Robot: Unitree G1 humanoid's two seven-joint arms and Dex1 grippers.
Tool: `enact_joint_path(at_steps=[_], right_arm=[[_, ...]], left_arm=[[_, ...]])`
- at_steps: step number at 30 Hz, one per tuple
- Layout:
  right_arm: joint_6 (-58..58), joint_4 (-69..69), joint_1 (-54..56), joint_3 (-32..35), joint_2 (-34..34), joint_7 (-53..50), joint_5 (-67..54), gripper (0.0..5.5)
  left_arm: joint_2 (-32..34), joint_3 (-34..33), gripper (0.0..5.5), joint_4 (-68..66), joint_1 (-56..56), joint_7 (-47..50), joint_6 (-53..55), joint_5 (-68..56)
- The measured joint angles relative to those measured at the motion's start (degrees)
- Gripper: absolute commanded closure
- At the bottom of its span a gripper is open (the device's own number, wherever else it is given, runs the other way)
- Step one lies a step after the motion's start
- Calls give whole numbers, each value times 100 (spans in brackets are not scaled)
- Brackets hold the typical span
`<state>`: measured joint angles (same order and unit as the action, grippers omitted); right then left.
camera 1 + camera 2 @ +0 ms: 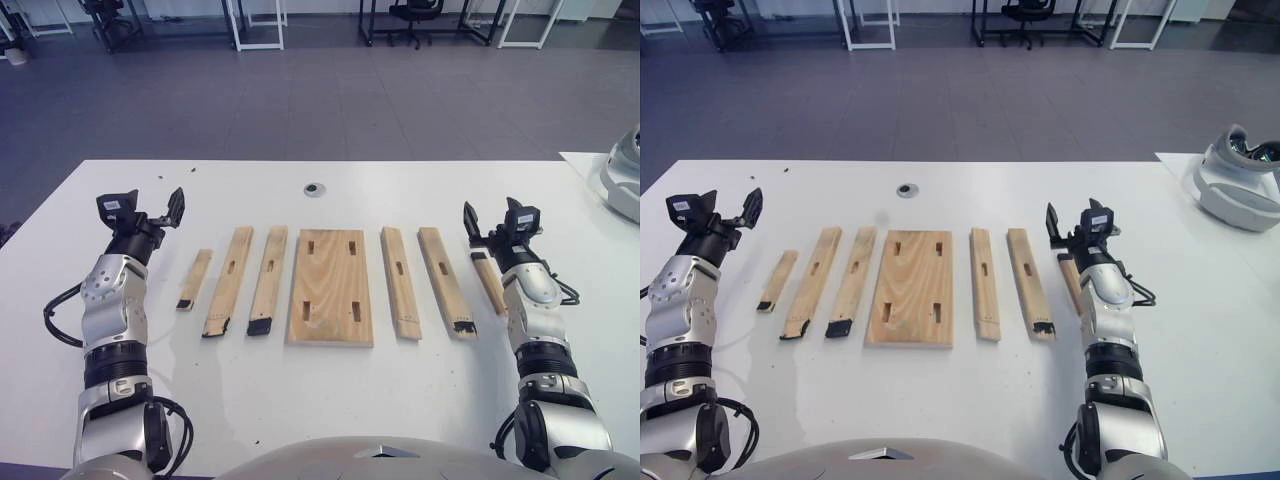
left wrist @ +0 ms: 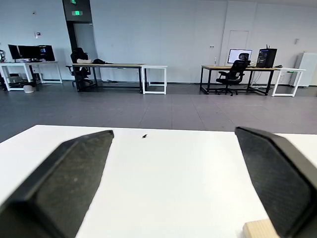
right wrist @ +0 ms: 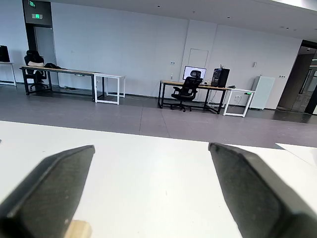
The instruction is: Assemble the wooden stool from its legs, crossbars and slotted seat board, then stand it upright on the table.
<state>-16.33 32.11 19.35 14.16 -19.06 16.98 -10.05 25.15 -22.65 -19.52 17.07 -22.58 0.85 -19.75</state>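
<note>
Opening step, with left gripper (image 1: 150, 212) and right gripper (image 1: 495, 225) spread wide and empty either side of the slotted seat board (image 1: 331, 285); next, likely pinching the short crossbar at left.

Left gripper (image 2: 173, 135) hovering low over white table (image 2: 168, 193), dark fingers (image 2: 64, 183) standing wide apart. Pale wood end (image 2: 260, 230) peeking in just beside one finger. Small dark speck (image 2: 144, 135) lying farther out on table. Desks (image 2: 119, 65) and office chair (image 2: 233, 77) standing far across grey floor (image 2: 163, 109).
</note>
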Motion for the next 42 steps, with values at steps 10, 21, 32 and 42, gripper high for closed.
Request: enact_joint_path(at_steps=[10,21,32,42], right_arm=[[203,-290,-222,-5,56,-49,8,121],[273,-405,-398,20,109,-137,6,121],[267,-404,-398,40,109,-160,67,121],[265,-398,-400,38,109,-249,120,121]], left_arm=[[269,102,98,660,-560,-430,1002,-44],[277,125,98,798,-721,-425,1126,13],[437,234,98,833,-998,-552,1263,22],[673,750,235,1094,-1693,-873,2109,245]])
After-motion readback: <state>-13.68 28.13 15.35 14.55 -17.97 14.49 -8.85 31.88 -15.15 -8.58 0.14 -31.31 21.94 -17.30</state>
